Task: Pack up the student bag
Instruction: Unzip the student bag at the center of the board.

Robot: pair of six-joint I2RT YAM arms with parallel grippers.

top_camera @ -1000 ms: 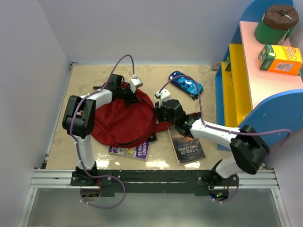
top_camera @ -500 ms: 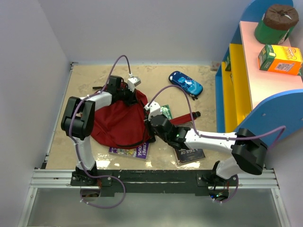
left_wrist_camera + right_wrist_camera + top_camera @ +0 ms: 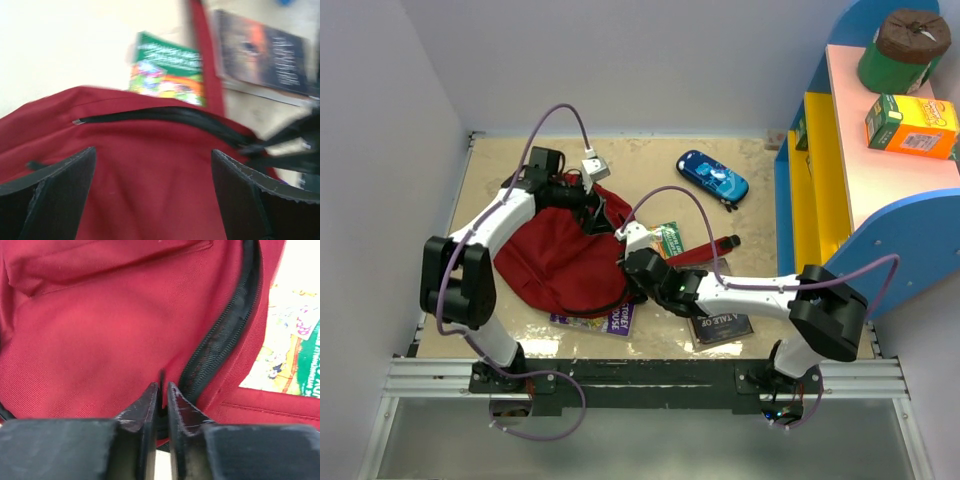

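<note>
Left fingers (image 3: 65,185) spread wide over the student bag (image 3: 545,260), left of centre on the beige bench (image 3: 500,180). The right fingers (image 3: 177,405) stand narrow beside its zipper (image 3: 220,340), grip unclear. Only overhead shows white walls (image 3: 620,60).

Blue pencil case (image 3: 713,177) near shelf (image 3: 817,160) with orange box (image 3: 912,124), green canister (image 3: 895,55).

My left wrist view is blurred, so the print on the green booklet (image 3: 167,70) is unreadable, and the dark book (image 3: 260,55) lies near the right edge. From above, the student bag (image 3: 555,260) covers most of the purple book (image 3: 598,321), and my right arm (image 3: 750,290) hides part of the dark book. My right gripper (image 3: 162,385) shows only a thin slit between its fingers, and I cannot tell whether fabric or the zipper (image 3: 220,340) is caught there.
</note>
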